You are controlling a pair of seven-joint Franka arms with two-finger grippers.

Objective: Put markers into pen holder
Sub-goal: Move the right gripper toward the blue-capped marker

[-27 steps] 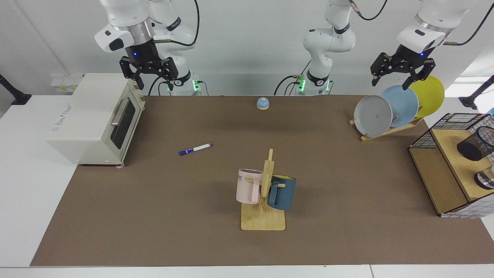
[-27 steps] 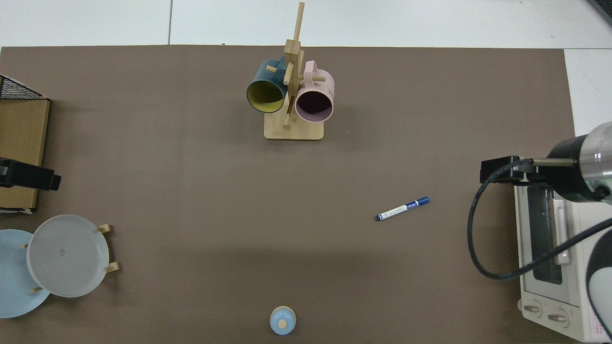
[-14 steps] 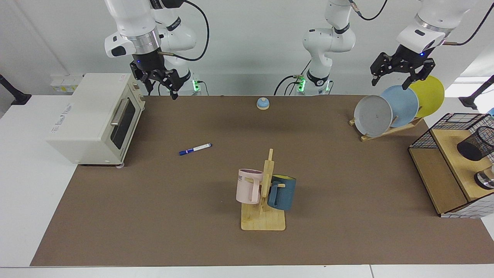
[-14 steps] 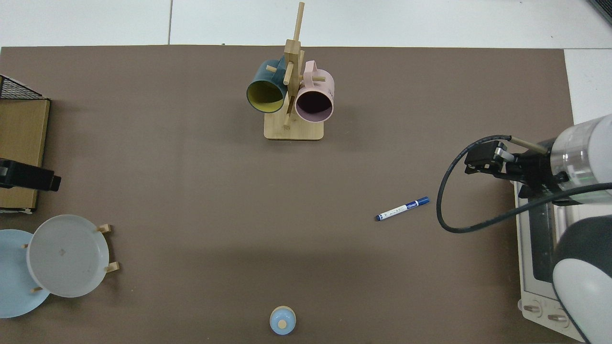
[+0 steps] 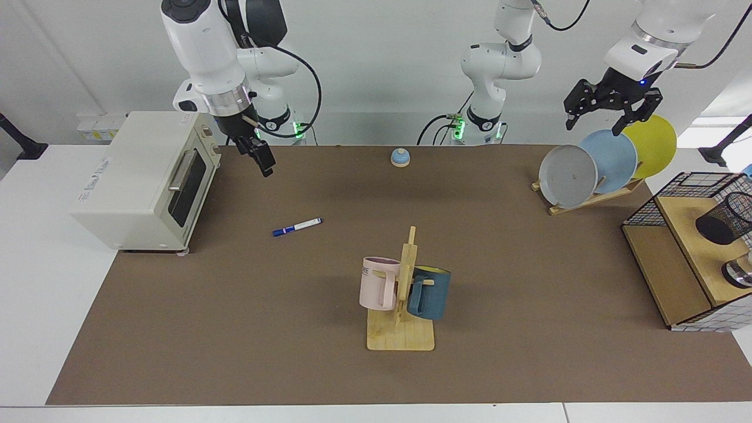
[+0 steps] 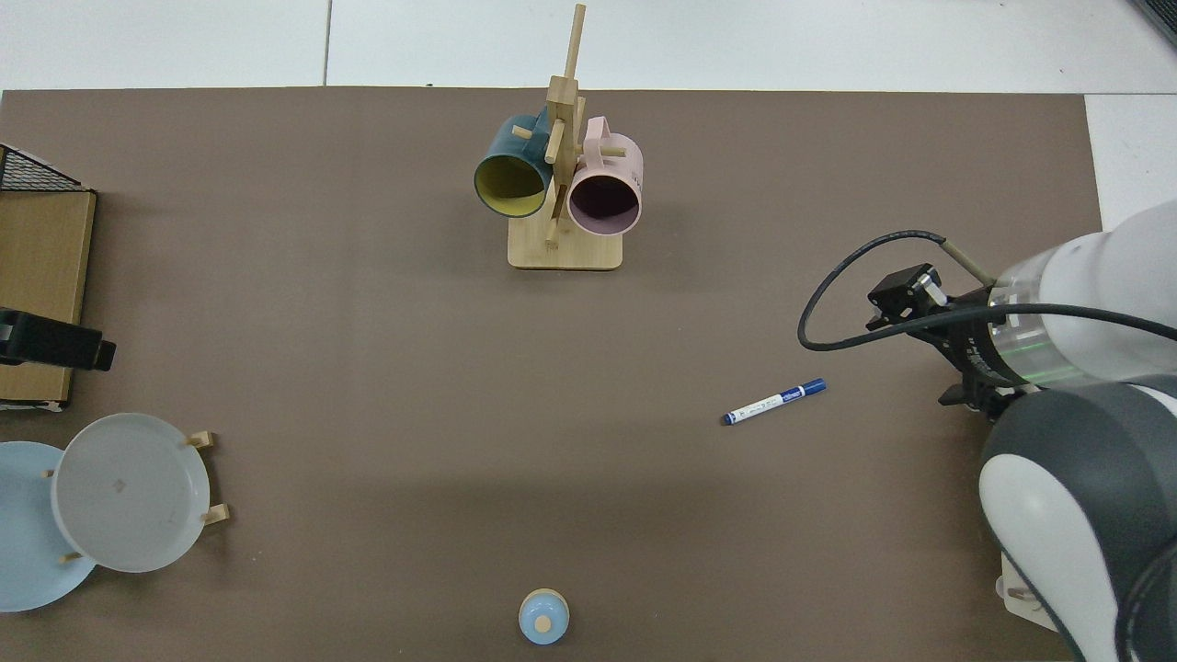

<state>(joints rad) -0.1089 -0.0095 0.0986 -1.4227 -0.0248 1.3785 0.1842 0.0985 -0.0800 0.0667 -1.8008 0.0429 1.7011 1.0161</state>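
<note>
Marker (image 5: 297, 226): lies flat on the brown mat (image 5: 294, 305), blue cap toward the toaster oven (image 5: 144, 179); its label print is too small to read.
Pen holder (image 5: 724, 218): black mesh cup on the wooden shelf (image 5: 693, 252) at the table's far end — well apart from the marker.
Right gripper (image 5: 263, 161): hangs empty above the mat beside the oven; fingers wide open.
Left gripper (image 5: 611, 108): waits above the plate rack (image 5: 593, 197), fingers spread, holding nothing.
Pink mug (image 5: 376, 283): dark lettering — only "WE" readable.
</note>
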